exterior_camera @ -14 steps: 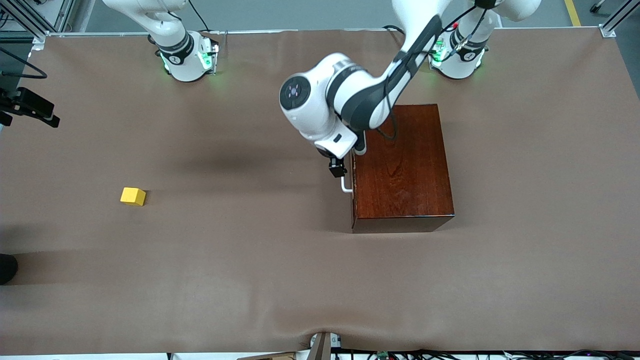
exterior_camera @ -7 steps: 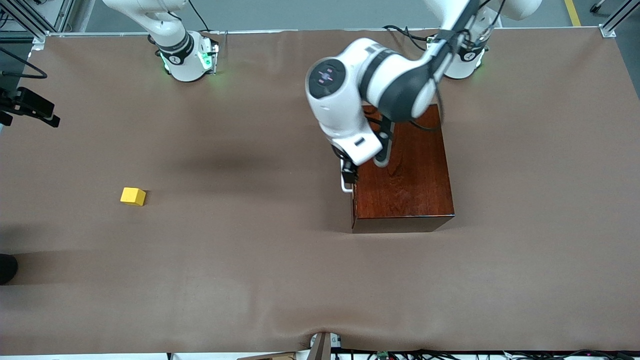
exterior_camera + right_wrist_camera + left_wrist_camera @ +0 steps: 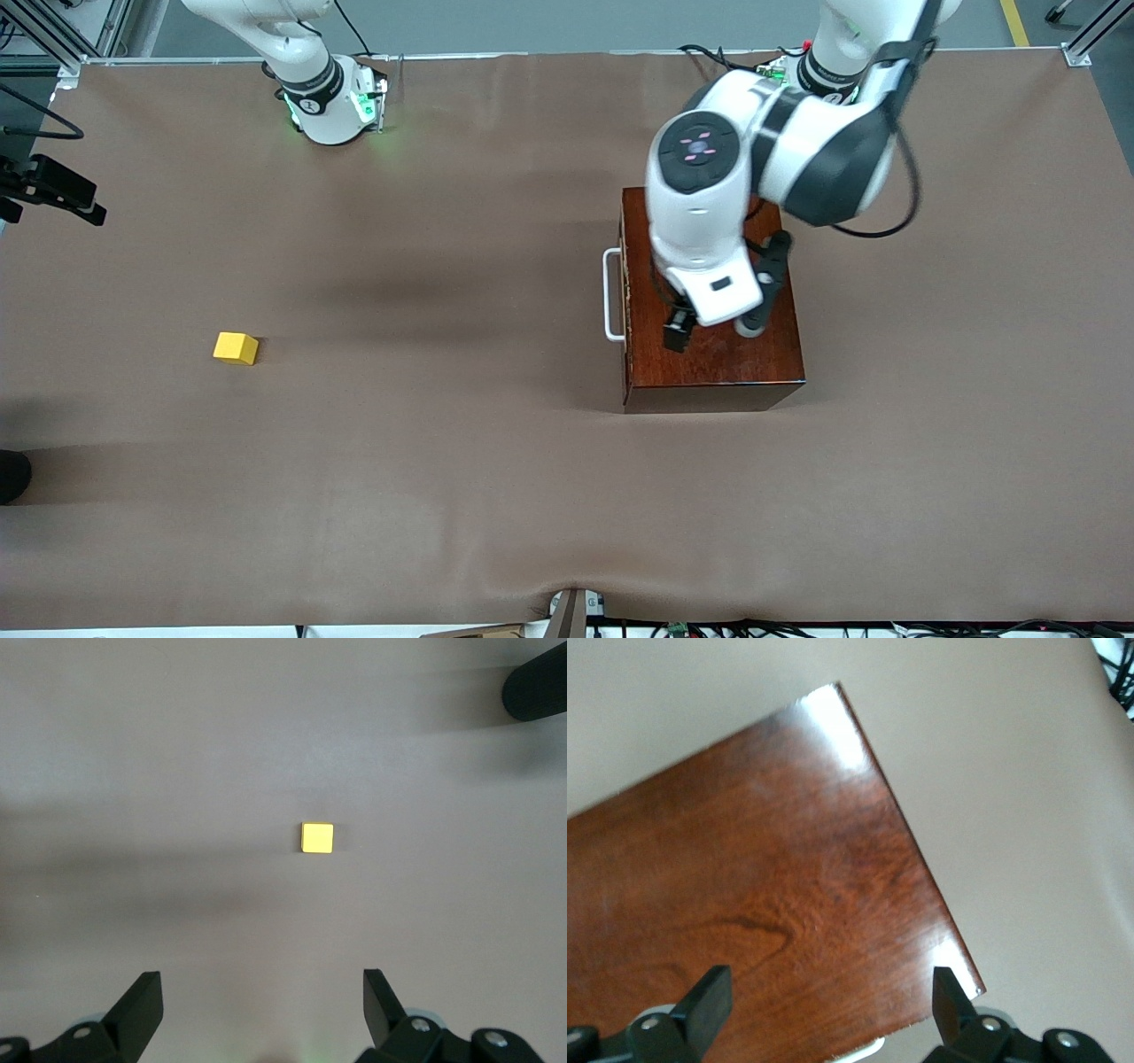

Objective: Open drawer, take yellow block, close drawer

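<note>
The dark reddish-brown wooden box [image 3: 726, 363] stands toward the left arm's end of the table. Its drawer is pushed in, so only the white bar handle [image 3: 611, 295] shows on the side facing the right arm's end. My left gripper [image 3: 713, 330] hangs open and empty over the box top. The left wrist view shows the box top [image 3: 771, 868] between the open left gripper [image 3: 828, 1005] and a sliver of handle [image 3: 864, 1050]. The yellow block [image 3: 236, 347] lies on the table toward the right arm's end. My right gripper [image 3: 261, 1005] is open, high over the block [image 3: 317, 837].
The brown table cover [image 3: 443, 461] spreads around the box and block. A black device [image 3: 53, 188] juts in at the right arm's end. A dark rounded object [image 3: 12, 476] sits at that edge and also shows in the right wrist view [image 3: 536, 687].
My left arm has swung away from the drawer handle and now hangs over the box top. The handle is uncovered, the drawer stays shut, and the block has not moved.
</note>
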